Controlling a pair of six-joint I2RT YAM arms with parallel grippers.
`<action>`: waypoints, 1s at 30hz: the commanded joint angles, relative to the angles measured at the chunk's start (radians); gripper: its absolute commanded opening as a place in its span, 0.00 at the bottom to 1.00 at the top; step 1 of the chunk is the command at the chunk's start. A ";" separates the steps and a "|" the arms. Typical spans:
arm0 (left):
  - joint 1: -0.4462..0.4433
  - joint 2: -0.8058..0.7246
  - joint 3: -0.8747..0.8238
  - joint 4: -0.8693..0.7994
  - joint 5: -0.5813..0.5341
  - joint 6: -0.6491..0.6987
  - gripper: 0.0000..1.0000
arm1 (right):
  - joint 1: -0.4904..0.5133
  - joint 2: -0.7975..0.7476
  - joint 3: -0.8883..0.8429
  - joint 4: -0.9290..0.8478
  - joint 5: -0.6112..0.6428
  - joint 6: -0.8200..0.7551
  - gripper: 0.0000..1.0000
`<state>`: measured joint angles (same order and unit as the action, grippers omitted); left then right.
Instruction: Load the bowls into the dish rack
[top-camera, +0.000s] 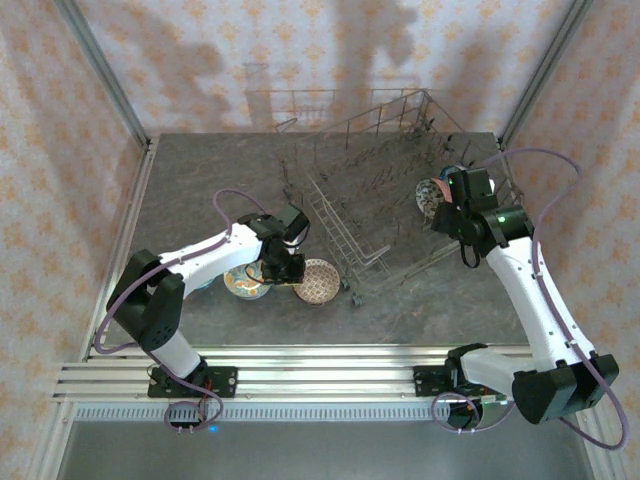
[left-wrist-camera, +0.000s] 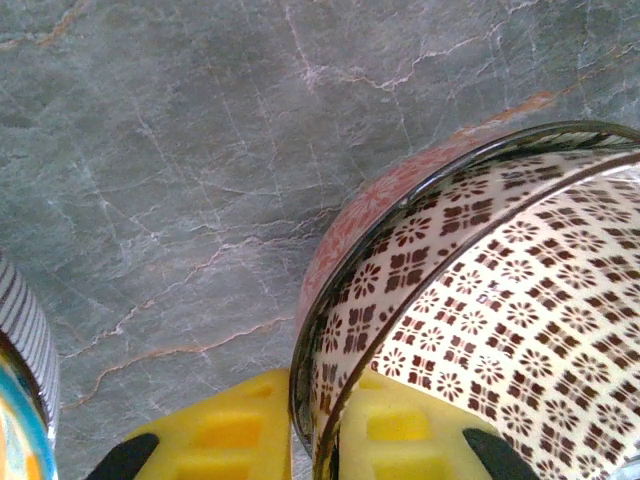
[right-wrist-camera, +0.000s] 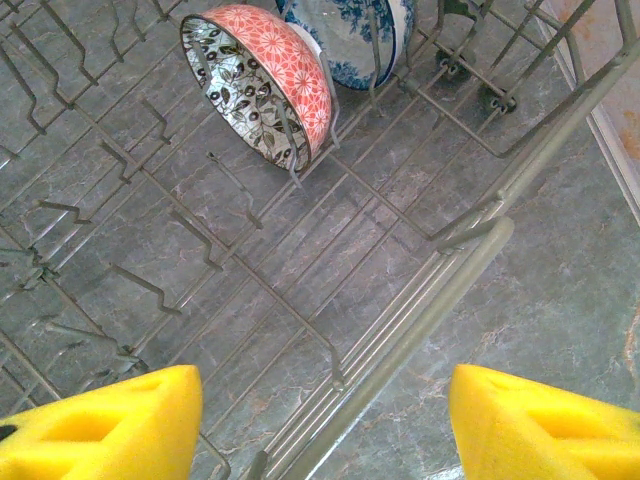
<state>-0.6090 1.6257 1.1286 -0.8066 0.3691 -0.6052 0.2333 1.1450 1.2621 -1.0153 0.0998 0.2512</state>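
Note:
A brown-pink bowl (top-camera: 318, 281) lies on the table just left of the dish rack's (top-camera: 352, 250) near corner. My left gripper (top-camera: 285, 262) is shut on its rim. In the left wrist view the yellow pads (left-wrist-camera: 225, 430) pinch that rim, one inside and one outside the brown-pink bowl (left-wrist-camera: 500, 300). An orange-teal bowl (top-camera: 246, 283) sits on the table to the gripper's left, its striped side (left-wrist-camera: 25, 350) at the frame edge. My right gripper (right-wrist-camera: 325, 420) hangs open over the rack's right side (right-wrist-camera: 470, 270), holding nothing. A pink bowl (right-wrist-camera: 265, 85) and a blue-white bowl (right-wrist-camera: 350, 40) stand on edge between the tines.
The rack stands at an angle across the back right of the grey marble table (top-camera: 200, 180). Patterned walls close in the table on three sides. An aluminium rail (top-camera: 320, 375) runs along the near edge by the arm bases.

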 joint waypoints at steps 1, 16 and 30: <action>-0.007 -0.043 0.014 -0.017 -0.008 -0.014 0.16 | 0.004 -0.008 -0.001 0.003 0.000 0.016 0.66; -0.016 -0.045 0.023 -0.029 -0.008 -0.018 0.22 | 0.005 -0.001 -0.006 0.004 -0.009 0.014 0.66; -0.017 -0.001 0.024 -0.021 0.002 -0.013 0.20 | 0.004 0.002 -0.009 0.007 -0.011 0.012 0.66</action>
<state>-0.6155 1.6077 1.1309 -0.8185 0.3660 -0.6056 0.2333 1.1481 1.2621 -1.0126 0.0849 0.2543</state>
